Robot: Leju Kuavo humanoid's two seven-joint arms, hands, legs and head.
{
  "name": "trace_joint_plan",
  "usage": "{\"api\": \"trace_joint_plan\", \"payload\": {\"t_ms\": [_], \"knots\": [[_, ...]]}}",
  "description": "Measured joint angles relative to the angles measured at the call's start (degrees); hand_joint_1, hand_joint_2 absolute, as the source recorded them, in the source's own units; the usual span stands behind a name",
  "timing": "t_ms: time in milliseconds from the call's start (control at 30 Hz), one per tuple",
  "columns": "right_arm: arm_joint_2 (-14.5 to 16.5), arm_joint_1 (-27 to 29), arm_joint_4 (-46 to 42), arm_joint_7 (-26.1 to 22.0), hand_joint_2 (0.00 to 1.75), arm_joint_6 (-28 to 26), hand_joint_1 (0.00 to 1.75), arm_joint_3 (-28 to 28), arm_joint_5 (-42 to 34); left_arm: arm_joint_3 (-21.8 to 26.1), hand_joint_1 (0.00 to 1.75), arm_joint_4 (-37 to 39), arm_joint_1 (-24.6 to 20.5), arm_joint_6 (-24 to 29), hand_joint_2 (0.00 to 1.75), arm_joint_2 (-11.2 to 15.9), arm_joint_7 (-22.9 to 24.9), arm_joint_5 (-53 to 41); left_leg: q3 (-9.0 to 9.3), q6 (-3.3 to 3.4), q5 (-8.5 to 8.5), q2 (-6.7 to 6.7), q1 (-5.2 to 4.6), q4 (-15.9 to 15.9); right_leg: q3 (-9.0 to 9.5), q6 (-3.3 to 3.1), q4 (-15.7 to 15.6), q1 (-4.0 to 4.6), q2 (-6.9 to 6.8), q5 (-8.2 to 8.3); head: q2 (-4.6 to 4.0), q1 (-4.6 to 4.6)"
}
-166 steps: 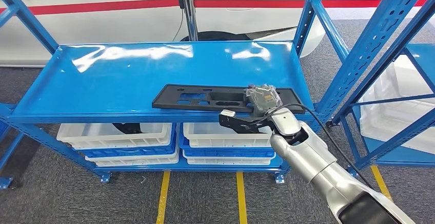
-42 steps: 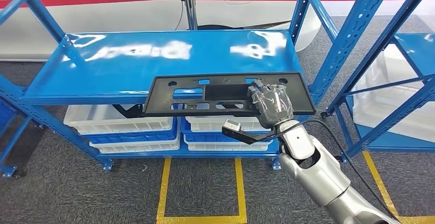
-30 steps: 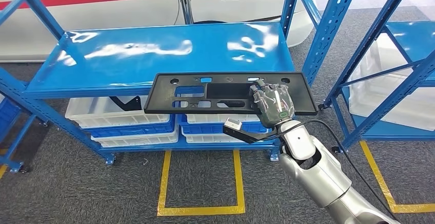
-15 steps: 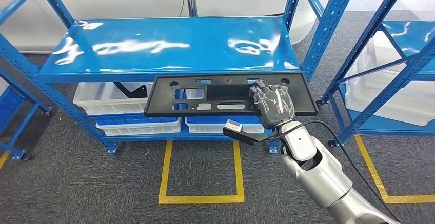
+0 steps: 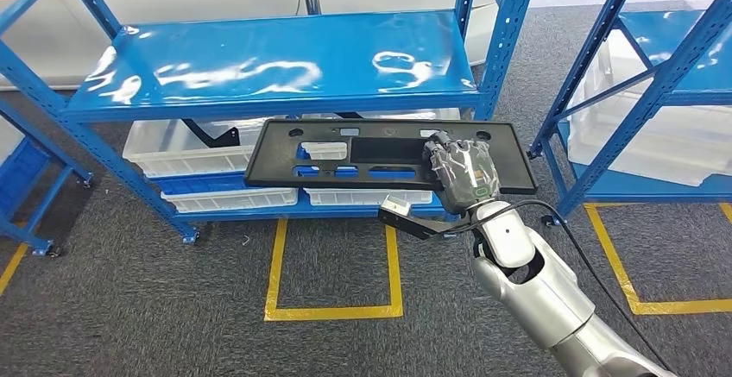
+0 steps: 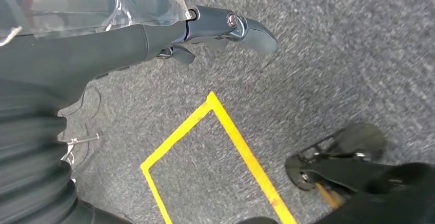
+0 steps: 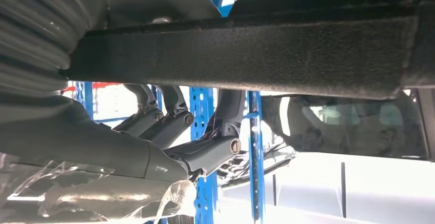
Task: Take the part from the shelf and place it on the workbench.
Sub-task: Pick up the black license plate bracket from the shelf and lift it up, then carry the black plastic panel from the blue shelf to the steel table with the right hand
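Near the front of the blue shelf (image 5: 276,58), the robot's right hand (image 5: 462,172) is grasping the long black plastic part (image 5: 345,157) by its right end, fingers (image 5: 436,144) wrapping over the top face. That part is hanging level in the air, off the shelf, above the grey carpet (image 5: 129,291) and the yellow floor lines (image 5: 332,311). White bins (image 5: 186,148) are sitting on the lower tier behind it. From the right wrist, dark fingers (image 7: 169,126) are curling under the part's textured edge (image 7: 256,55). From the left wrist, the left hand (image 6: 154,34) is hanging over the carpet beside a yellow floor corner (image 6: 210,101), holding nothing, one finger (image 6: 241,26) reaching out; I cannot tell whether it is spread or clenched.
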Motion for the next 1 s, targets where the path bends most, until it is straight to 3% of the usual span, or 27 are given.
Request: {"api": "trace_joint_plan", "payload": {"t_ms": [67,100,133,167,233,267,300,367,400,433,467,500,567,633,667,733,767,833,900,933,967,1000], "knots": [[0.0,-0.1,-0.1,0.0,1.75,0.0,1.75,-0.1,-0.1,0.0,0.0,0.0,-0.2,0.0,1.75,0.0,0.0,0.0,6.59,0.55,2.0,0.0,-0.26,-8.7,-0.99,0.38,0.0,0.07,0.03,1.02,0.01,0.01],[0.0,-0.1,-0.1,0.0,1.75,0.0,1.75,-0.1,-0.1,0.0,0.0,0.0,-0.3,0.0,1.75,0.0,0.0,0.0,9.53,0.89,2.06,-0.01,-0.45,-13.1,-1.3,0.67,0.0,0.13,0.03,1.5,0.0,0.01],[0.0,-0.2,-0.2,0.0,1.75,0.0,1.75,-0.2,-0.2,0.0,0.0,0.0,-0.4,0.1,1.75,0.0,0.0,0.0,11.45,1.16,1.9,-0.03,-0.67,-16.1,-1.56,0.96,0.0,0.17,0.01,2.03,0.0,0.01],[0.0,-0.2,-0.2,0.0,1.75,0.0,1.75,-0.3,-0.3,0.1,0.0,0.0,-0.4,0.1,1.75,0.0,0.0,0.0,12.19,1.38,1.8,-0.05,-0.9,-17.6,-1.82,1.29,0.0,0.2,-0.01,2.53,0.0,0.02],[-0.1,-0.1,-0.3,0.0,1.75,0.0,1.75,-0.4,-0.8,0.1,0.0,0.0,-0.3,0.1,1.75,0.0,0.0,0.0,11.35,2.06,2.39,-0.02,-0.87,-17.8,-2.51,1.91,0.2,0.09,0.03,2.84,0.0,0.01],[-0.1,0.0,-0.3,0.0,1.75,0.1,1.75,-0.5,-1.1,0.1,0.0,0.0,-0.2,0.1,1.75,-0.1,0.0,0.0,10.78,2.52,2.88,0.02,-0.8,-17.7,-3.16,2.23,1.4,0.01,0.05,1.51,-0.01,0.01],[-0.2,0.1,-0.3,0.0,1.75,0.2,1.75,-0.5,-1.3,0.1,0.0,0.0,-0.2,0.1,1.75,-0.1,0.0,0.0,10.17,3.01,3.49,0.07,-0.71,-17.7,-4.13,2.53,3.8,-0.05,0.07,-0.92,-0.01,0.02],[-0.3,0.2,-0.3,-0.1,1.75,0.5,1.75,-0.5,-1.7,0.1,0.0,0.0,-0.1,0.1,1.75,-0.1,0.0,0.0,8.72,3.65,4.73,0.11,-0.8,-17.6,-6.67,3.02,12.1,-0.15,0.06,-7.35,0.01,0.02],[-0.4,0.3,-0.3,-0.1,1.75,0.6,1.75,-0.5,-1.9,0.1,0.0,0.0,-0.1,0.1,1.75,-0.1,0.0,0.0,7.94,3.77,5.34,0.11,-0.87,-17.6,-7.67,3.18,16.3,-0.15,0.06,-9.42,0.01,0.02],[-0.5,0.3,-0.3,-0.1,1.75,0.7,1.75,-0.5,-2.0,0.1,0.0,0.0,-0.1,0.1,1.75,-0.1,0.0,0.0,7.15,3.79,5.96,0.1,-0.92,-17.5,-7.99,3.24,19.1,-0.15,0.06,-9.99,0.01,0.01],[-0.5,0.4,-0.3,-0.1,1.75,0.7,1.75,-0.5,-2.0,0.1,0.0,0.0,-0.1,0.1,1.75,-0.1,0.0,0.0,6.37,3.74,6.53,0.1,-0.95,-17.5,-7.41,3.2,20.1,-0.15,0.06,-9.2,0.01,0.02],[-0.6,0.4,-0.3,-0.1,1.75,0.8,1.75,-0.5,-2.1,0.2,0.0,0.0,-0.1,0.1,1.75,-0.1,0.0,0.0,5.63,3.61,7.09,0.1,-0.96,-17.4,-5.74,3.07,18.8,-0.14,0.06,-7.54,0.01,0.02],[-0.6,0.3,-0.5,-0.1,1.75,0.9,1.75,-0.5,-2.1,0.3,0.0,0.0,-0.1,0.1,1.75,-0.1,0.0,0.0,4.46,3.22,8.09,0.08,-1.02,-17.3,0.31,2.51,11.2,0.0,0.1,-5.1,0.01,0.03],[-0.6,0.0,-0.8,-0.1,1.75,0.9,1.75,-0.6,-2.0,0.6,0.0,0.0,-0.1,0.0,1.75,-0.2,-0.1,0.0,3.79,2.63,8.99,0.1,-1.15,-17.3,5.83,1.84,3.0,0.35,0.15,-5.53,0.01,0.03],[-0.6,-0.1,-0.9,-0.1,1.75,0.9,1.75,-0.6,-2.0,0.8,0.0,0.0,-0.1,-0.1,1.75,-0.2,-0.1,0.1,3.55,2.28,9.42,0.12,-1.19,-17.3,7.01,1.55,0.9,0.56,0.17,-6.02,0.01,0.03],[-0.6,-0.2,-1.0,-0.1,1.75,1.0,1.75,-0.6,-1.9,1.1,0.0,0.0,-0.1,-0.4,1.75,-0.2,-0.4,0.3,3.09,1.56,9.92,0.15,-1.12,-17.3,6.81,0.8,-0.2,0.48,0.09,-5.94,-0.01,0.01],[-0.6,-0.3,-1.0,-0.1,1.75,1.0,1.75,-0.6,-1.8,1.3,0.0,0.0,0.0,-0.5,1.75,-0.1,-0.6,0.3,2.6,1.27,9.06,0.15,-1.03,-16.4,6.46,0.34,-0.2,0.37,0.03,-5.5,-0.01,0.01],[-0.7,-0.3,-1.1,-0.1,1.75,1.1,1.75,-0.6,-1.8,1.4,0.0,0.0,0.2,-0.6,1.75,-0.1,-0.9,0.3,0.39,0.81,4.5,0.11,-0.77,-10.9,5.59,-0.44,-0.3,0.23,-0.1,-4.5,-0.01,-0.01],[-0.7,-0.3,-1.1,-0.1,1.75,1.1,1.75,-0.6,-1.7,1.4,0.0,0.0,0.3,-0.6,1.75,-0.1,-0.9,0.3,-2.64,0.37,-0.42,0.12,-0.66,-2.1,4.49,-0.77,-0.2,0.34,-0.09,-3.63,-0.01,-0.02],[-0.7,-0.2,-1.1,-0.1,1.75,1.1,1.75,-0.6,-1.6,1.4,0.0,0.0,0.3,-0.6,1.75,-0.1,-0.9,0.3,-3.46,0.21,-1.25,0.12,-0.64,1.0,3.96,-0.76,-0.1,0.39,-0.08,-3.26,-0.01,-0.02],[-0.7,-0.1,-1.1,-0.1,1.75,1.1,1.75,-0.6,-1.5,1.4,0.0,0.0,0.4,-0.6,1.75,-0.1,-0.9,0.3,-3.29,0.12,-0.94,0.12,-0.63,2.1,3.51,-0.71,-0.1,0.41,-0.07,-2.91,-0.01,-0.01],[-0.7,-0.1,-1.1,-0.1,1.75,1.1,1.75,-0.6,-1.4,1.4,0.0,0.0,0.4,-0.6,1.75,-0.1,-0.9,0.3,-1.93,0.14,0.23,0.12,-0.63,0.7,3.13,-0.62,0.0,0.41,-0.06,-2.61,-0.01,-0.01]]}}
